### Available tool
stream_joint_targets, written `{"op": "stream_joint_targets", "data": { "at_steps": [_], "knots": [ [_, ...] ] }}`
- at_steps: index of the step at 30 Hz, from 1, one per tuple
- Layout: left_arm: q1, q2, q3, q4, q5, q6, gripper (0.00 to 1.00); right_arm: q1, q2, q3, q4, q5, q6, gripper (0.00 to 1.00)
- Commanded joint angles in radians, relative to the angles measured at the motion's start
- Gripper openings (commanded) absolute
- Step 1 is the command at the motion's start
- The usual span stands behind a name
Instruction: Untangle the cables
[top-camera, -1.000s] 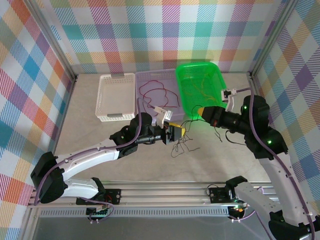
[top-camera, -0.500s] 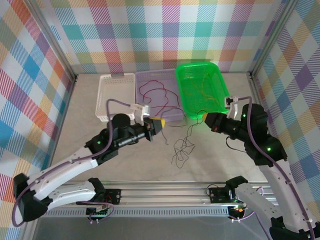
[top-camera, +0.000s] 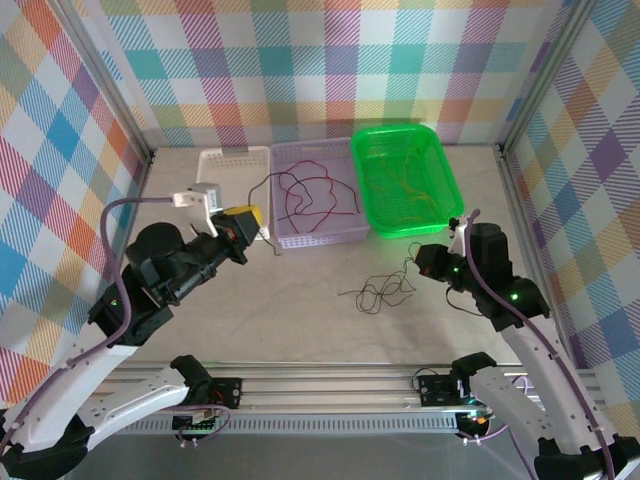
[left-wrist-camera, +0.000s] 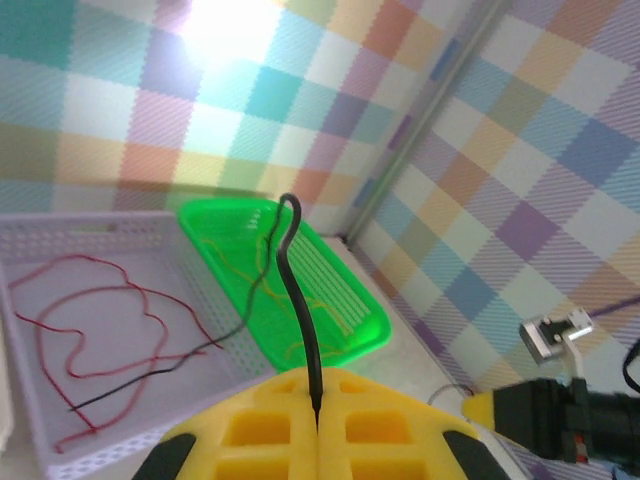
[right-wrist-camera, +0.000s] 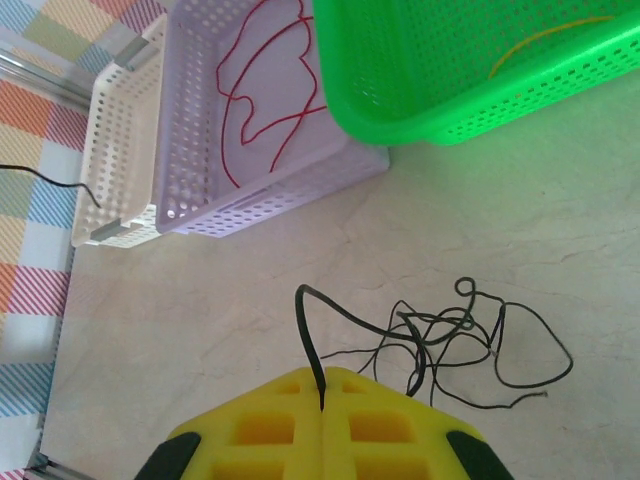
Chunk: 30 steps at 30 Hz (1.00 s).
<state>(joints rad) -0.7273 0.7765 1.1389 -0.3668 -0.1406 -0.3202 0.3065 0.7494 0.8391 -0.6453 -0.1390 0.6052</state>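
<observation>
My left gripper (top-camera: 247, 217) is raised over the white basket (top-camera: 228, 155), shut on a black cable (left-wrist-camera: 301, 300). That cable arches up from my left gripper (left-wrist-camera: 318, 378) and hangs in the air. On the table in front of my right gripper (top-camera: 421, 264) lies a small tangle of black cables (top-camera: 378, 293). My right gripper (right-wrist-camera: 322, 378) is shut on one strand of this black tangle (right-wrist-camera: 460, 335). Red cables (top-camera: 310, 195) lie in the purple basket (top-camera: 320, 238), and yellow cables (top-camera: 402, 185) in the green basket (top-camera: 420, 225).
The three baskets stand side by side along the back of the table, white, purple, then green. Checked walls and metal posts close in the sides. The rail with the arm bases runs along the near edge.
My left gripper has shut on a black cable at the tangle and pulled it up and far to the left. My right gripper has drawn back to the right, and the tangle looks smaller.
</observation>
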Motion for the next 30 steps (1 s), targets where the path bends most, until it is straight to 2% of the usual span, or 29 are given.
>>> {"op": "stream_joint_targets", "data": {
  "at_steps": [1,12,22,30],
  "knots": [
    [0.047,0.001,0.050,-0.068,-0.046,0.081,0.00,-0.006,-0.025,-0.011,0.060,-0.022,-0.011,0.00],
    [0.254,0.140,0.166,-0.013,-0.011,0.112,0.00,-0.006,-0.057,-0.030,0.090,-0.103,-0.001,0.00],
    [0.485,0.300,0.157,0.080,0.075,0.027,0.00,-0.006,-0.079,-0.019,0.075,-0.147,-0.003,0.00],
    [0.574,0.472,0.177,0.152,0.119,-0.042,0.00,-0.006,-0.106,-0.015,0.058,-0.167,0.003,0.00]
  ]
}}
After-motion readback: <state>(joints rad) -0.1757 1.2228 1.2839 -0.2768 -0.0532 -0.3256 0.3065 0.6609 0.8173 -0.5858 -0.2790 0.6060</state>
